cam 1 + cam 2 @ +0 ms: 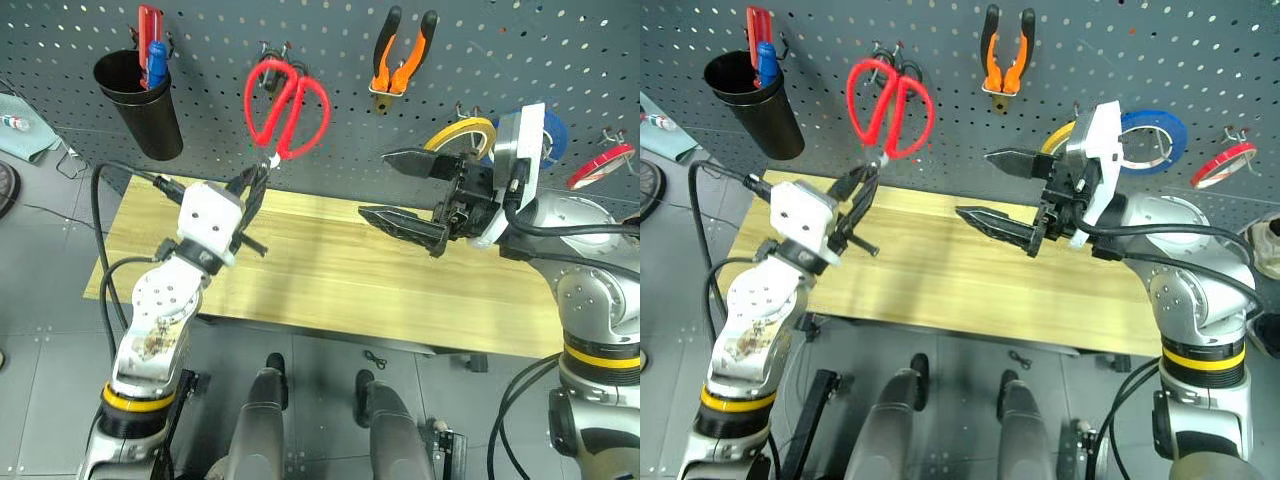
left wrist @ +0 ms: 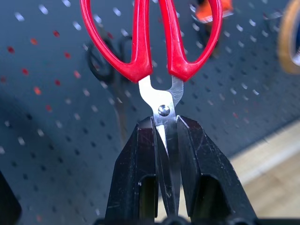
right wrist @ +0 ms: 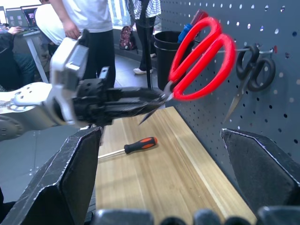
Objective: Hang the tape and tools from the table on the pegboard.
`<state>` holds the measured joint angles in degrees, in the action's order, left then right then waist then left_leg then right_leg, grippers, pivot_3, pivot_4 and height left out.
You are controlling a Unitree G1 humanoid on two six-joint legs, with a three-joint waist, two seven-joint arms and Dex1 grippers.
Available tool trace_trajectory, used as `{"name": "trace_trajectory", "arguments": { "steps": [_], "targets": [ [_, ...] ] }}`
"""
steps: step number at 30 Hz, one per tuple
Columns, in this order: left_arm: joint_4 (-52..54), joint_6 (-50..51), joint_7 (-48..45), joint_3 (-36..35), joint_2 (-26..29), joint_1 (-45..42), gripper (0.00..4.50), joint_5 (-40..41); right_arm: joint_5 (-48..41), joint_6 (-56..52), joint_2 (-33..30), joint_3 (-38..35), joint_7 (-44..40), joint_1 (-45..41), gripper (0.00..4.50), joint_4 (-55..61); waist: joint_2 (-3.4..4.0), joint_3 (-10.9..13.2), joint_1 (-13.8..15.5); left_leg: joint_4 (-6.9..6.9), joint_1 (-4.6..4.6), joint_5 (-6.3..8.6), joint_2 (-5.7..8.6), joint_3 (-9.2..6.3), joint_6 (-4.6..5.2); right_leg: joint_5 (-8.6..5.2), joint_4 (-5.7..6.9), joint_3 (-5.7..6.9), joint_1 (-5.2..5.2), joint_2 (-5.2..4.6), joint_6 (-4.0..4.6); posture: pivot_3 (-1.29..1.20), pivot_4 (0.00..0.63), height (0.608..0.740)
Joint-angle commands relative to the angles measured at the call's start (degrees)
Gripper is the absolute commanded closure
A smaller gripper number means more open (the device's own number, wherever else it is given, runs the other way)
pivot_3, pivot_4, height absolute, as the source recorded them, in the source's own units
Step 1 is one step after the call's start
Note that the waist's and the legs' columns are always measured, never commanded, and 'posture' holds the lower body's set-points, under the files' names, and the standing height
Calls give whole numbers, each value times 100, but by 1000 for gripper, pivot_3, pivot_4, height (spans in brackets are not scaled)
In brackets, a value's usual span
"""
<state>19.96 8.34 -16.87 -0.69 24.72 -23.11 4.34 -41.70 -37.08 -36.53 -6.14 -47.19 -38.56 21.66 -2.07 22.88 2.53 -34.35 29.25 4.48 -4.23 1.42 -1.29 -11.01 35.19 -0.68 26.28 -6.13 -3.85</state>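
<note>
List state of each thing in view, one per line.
Red scissors: closed, held by the blades, handles up at the pegboard
Left gripper: shut on the red scissors
Right gripper: open, holding nothing
Pliers: hung on the pegboard
Tape: hung on the pegboard
Screwdriver: lying on the table
Black scissors: hung on a hook

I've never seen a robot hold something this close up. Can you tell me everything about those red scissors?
The red-handled scissors have two glossy red loop handles, apparently plastic, and shiny metal blades joined by a rivet. The blades are closed and clamped between the left gripper's black fingers. Handles up, they are held in front of the pegboard, above the table.
</note>
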Motion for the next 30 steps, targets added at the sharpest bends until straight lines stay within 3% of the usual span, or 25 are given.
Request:
{"name": "trace_trajectory", "arguments": {
  "steps": [1, 11, 16, 20, 25, 30],
  "targets": [
    [-419, -252, 31, -60, -85, -313, 4333, -107, 5, 92, -11, -21, -26, -157, 0, -16, 0, 0, 0, 1, 5, -2, 1, 0, 4, 1, 0, 1, 3, 0, -1, 41, 337, 740],
    [-1436, -172, -80, 12, -302, -984, 4333, -113, 32, 5, -23, 17, 59, -358, 0, -224, -1, -1, -19, -18, 7, -5, 1, -2, 7, 4, 23, 5, 4, 0, -5, 23, 329, 740],
    [-1561, -196, -92, -5, -326, -928, 2000, -148, 86, 13, -5, 82, 116, -215, 0, -113, -1, -1, -38, -38, 6, -5, 1, -3, 7, 4, 55, 5, 5, 0, -5, 16, 344, 740],
    [-1192, 35, -78, -24, -304, -239, 63, -164, 267, 104, 68, 360, 171, 289, 0, 177, -1, -1, -65, -40, 0, -5, 1, -5, 7, 4, 65, 2, 3, 0, -5, 25, 358, 740],
    [-1118, 955, -273, -329, -8, 812, 20, 9, 798, 130, 229, 1095, 307, 625, 0, 346, 0, 0, -177, -42, -4, -5, 0, -6, 7, 2, 88, -1, 12, 1, 1, 54, 395, 740],
    [-1592, 1660, -309, -970, 516, 1008, 20, 171, 1286, 267, 544, 1819, 221, 429, 0, 328, 5, 4, -177, -38, -10, -6, -23, -6, 6, -16, 95, 6, 21, 15, 11, 84, 423, 740]
  ]
}}
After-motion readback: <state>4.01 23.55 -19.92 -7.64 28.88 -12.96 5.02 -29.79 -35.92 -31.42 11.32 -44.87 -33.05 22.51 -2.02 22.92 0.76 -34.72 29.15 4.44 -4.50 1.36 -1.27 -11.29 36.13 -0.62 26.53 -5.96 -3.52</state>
